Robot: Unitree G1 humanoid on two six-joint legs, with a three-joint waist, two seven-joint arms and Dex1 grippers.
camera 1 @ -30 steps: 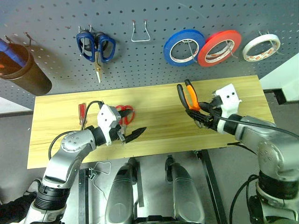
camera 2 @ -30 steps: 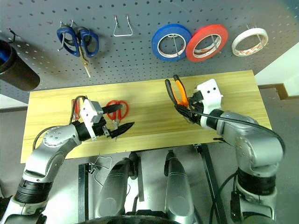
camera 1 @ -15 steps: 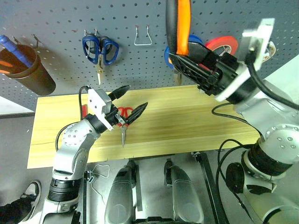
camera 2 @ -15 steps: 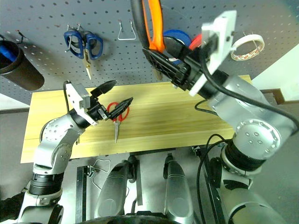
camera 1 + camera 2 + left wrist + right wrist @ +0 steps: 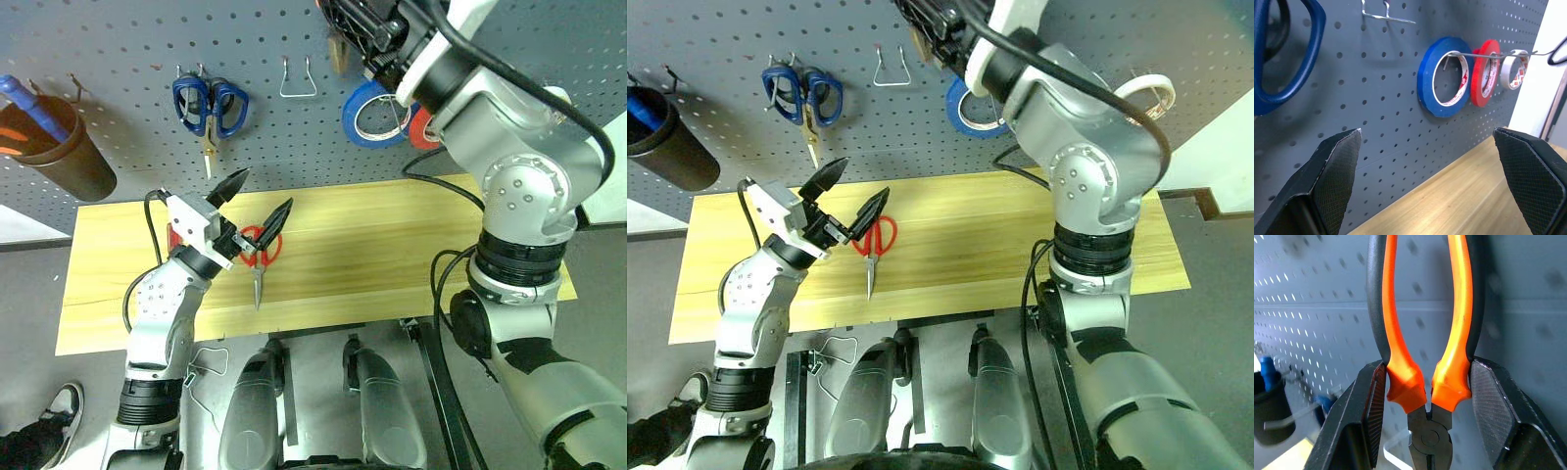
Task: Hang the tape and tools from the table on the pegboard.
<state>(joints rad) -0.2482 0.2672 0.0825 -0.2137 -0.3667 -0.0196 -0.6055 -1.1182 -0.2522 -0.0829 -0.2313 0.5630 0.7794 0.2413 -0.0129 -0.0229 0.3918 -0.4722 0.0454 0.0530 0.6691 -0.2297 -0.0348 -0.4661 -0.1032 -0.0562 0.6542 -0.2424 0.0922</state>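
While the pliers (image 5: 1422, 357), clamped in the right pincer (image 5: 1425, 396), are being raised from the tabletop (image 5: 392, 255) up against the pegboard (image 5: 118, 49), hanging is being prepared. The left pincer (image 5: 257, 201), lifted slightly, is being held wide and empty above the red scissors (image 5: 261, 250).

A workshop: a pegboard (image 5: 118, 39) hung with tape rolls and scissors above a wooden table (image 5: 392, 255).

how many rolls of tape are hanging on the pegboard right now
3, side by side on the pegboard: blue roll, red roll beside it, whitish roll farthest along. Some are partly hidden by the right arm in the eye views.
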